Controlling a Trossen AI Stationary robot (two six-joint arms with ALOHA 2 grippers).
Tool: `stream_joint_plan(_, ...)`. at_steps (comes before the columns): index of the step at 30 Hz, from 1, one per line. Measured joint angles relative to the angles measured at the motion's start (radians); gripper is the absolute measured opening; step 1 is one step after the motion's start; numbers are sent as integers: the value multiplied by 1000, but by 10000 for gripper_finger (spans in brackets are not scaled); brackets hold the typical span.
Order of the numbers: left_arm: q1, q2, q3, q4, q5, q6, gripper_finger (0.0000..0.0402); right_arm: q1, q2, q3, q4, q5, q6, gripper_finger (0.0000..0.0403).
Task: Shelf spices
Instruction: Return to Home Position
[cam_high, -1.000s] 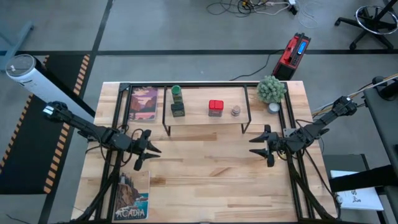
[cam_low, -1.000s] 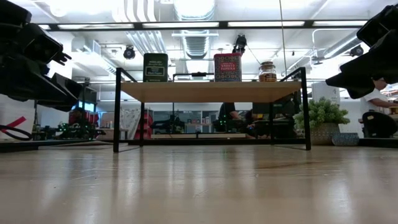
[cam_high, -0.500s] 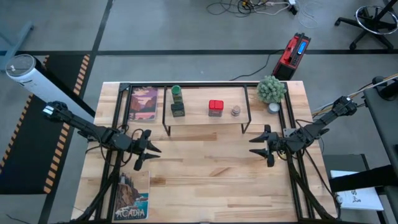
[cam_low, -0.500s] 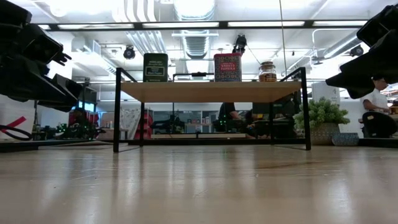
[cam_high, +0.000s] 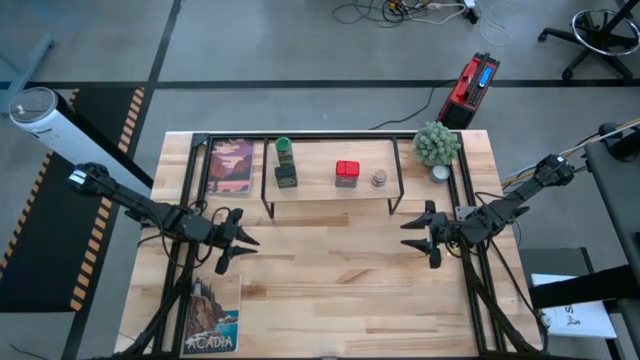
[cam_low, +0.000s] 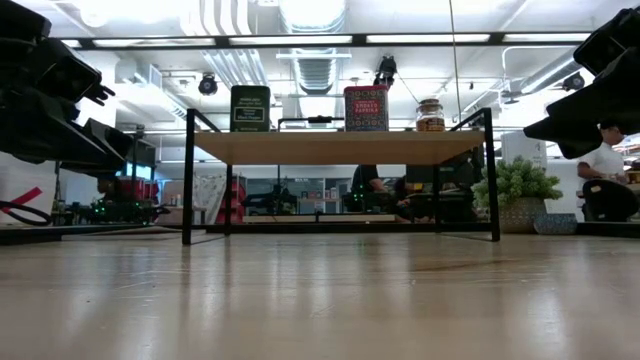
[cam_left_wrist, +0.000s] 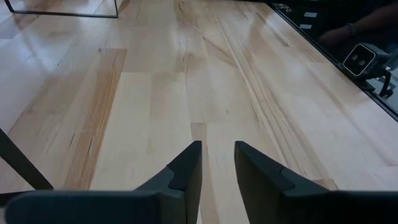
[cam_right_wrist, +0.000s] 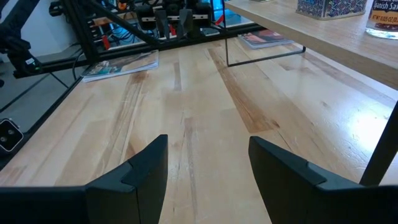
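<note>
Now I'm seeing the shelf (cam_high: 322, 191) carrying all four spices. Left gripper (cam_high: 240, 240) and right gripper (cam_high: 412, 232) are hovering before it, empty, fingers parted. I'm judging red tin (cam_high: 347, 173), squat dark jar (cam_high: 286, 177), green-capped jar (cam_high: 284, 146) and tan jar (cam_high: 379, 179) light, rigid and slick, best held across their sides.

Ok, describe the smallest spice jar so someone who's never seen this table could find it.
On the wooden table, find the low black-legged shelf at the far side. The jar stands rightmost on its board, beside the red square tin; unlike its neighbours it is round, tan and smallest.
</note>
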Motion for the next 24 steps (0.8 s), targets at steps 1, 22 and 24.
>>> stream_joint_plan(1,0,0,0,0,0,0,81,0,0,0,0,0,0,199)
stream_joint_plan(22,0,0,0,0,0,0,103,0,0,0,0,0,0,199)
stream_joint_plan(24,0,0,0,0,0,0,106,0,0,0,0,0,0,199)
